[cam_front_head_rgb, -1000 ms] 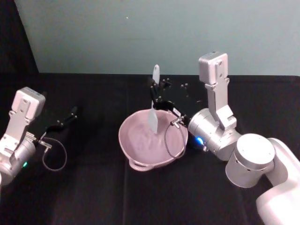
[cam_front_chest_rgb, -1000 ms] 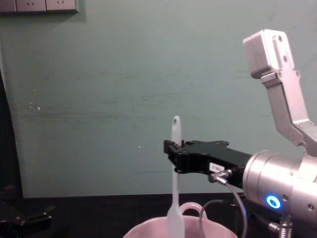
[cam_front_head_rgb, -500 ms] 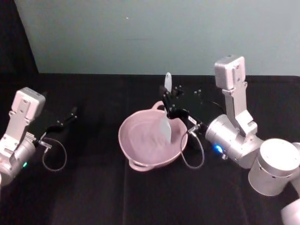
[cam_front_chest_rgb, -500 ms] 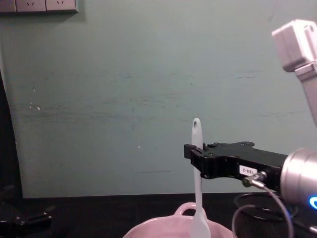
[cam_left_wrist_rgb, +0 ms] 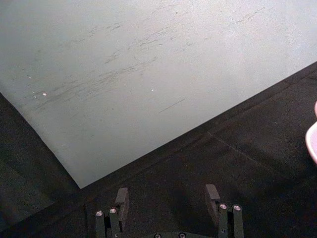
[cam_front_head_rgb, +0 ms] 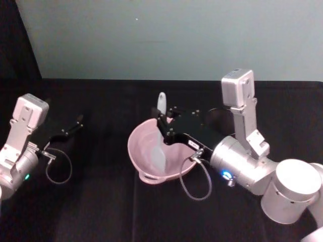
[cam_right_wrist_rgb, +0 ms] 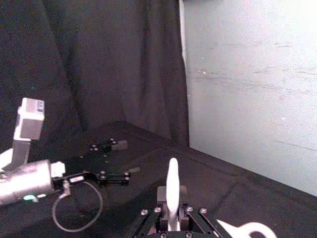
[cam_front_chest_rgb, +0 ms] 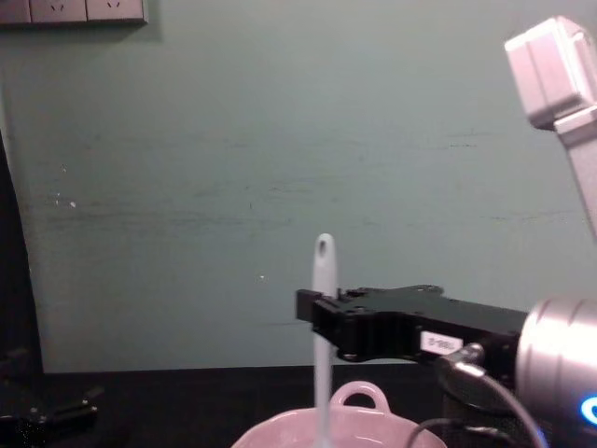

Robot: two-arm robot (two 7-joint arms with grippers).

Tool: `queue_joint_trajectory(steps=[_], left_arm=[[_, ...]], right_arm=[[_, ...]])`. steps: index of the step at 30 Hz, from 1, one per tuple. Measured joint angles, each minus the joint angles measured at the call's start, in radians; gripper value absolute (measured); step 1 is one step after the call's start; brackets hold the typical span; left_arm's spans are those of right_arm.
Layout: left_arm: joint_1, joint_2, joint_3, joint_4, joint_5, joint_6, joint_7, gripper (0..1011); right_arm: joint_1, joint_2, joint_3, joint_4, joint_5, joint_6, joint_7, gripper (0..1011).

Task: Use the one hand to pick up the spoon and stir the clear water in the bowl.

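Note:
The pale pink bowl (cam_front_head_rgb: 144, 151) sits mid-table on the black cloth; its rim and loop handle (cam_front_chest_rgb: 359, 397) show at the bottom of the chest view. My right gripper (cam_front_head_rgb: 162, 124) is shut on the handle of the white spoon (cam_front_head_rgb: 159, 146), which stands nearly upright with its blade down inside the bowl. The spoon's holed handle end (cam_front_chest_rgb: 323, 257) rises above the black fingers (cam_front_chest_rgb: 322, 313). From the right wrist, the spoon handle (cam_right_wrist_rgb: 172, 191) stands between the fingers. The water is not discernible. My left gripper (cam_front_head_rgb: 75, 123) is held open above the cloth at the far left, its fingers (cam_left_wrist_rgb: 213, 196) apart.
A teal wall runs behind the table. Black cloth covers the whole tabletop. A cable loop (cam_front_head_rgb: 58, 169) hangs by the left arm, and another loop (cam_front_head_rgb: 194, 181) hangs from the right wrist beside the bowl.
My right gripper moved the spoon a little to the left in the bowl, keeping hold of it. The left arm stayed still.

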Motion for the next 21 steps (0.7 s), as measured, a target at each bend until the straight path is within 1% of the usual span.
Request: queue_joint_trajectory(steps=[1,5,9,10,13,16,21], left_arm=[[0.0,0.0,0.0,0.0,0.0,0.0,0.0,1011],[0.0,0.0,0.0,0.0,0.0,0.0,0.0,1011],[0.0,0.0,0.0,0.0,0.0,0.0,0.0,1011],[0.0,0.0,0.0,0.0,0.0,0.0,0.0,1011],[0.0,0.0,0.0,0.0,0.0,0.0,0.0,1011],[0.0,0.0,0.0,0.0,0.0,0.0,0.0,1011],[0.0,0.0,0.0,0.0,0.0,0.0,0.0,1011]], right_arm=[[0.007,-0.008,-0.01,0.011,0.005,-0.005,0.0,113],[0.025,-0.026,-0.023,0.04,0.013,-0.015,-0.002,113],[0.062,-0.059,-0.032,0.1,0.021,-0.018,-0.02,113],[0.062,-0.059,-0.032,0.1,0.021,-0.018,-0.02,113],[0.094,-0.089,-0.033,0.158,0.022,-0.044,-0.039,113],[0.112,-0.104,-0.031,0.192,0.018,-0.062,-0.051,113],[0.144,-0.131,-0.019,0.258,-0.002,-0.105,-0.081,113]])
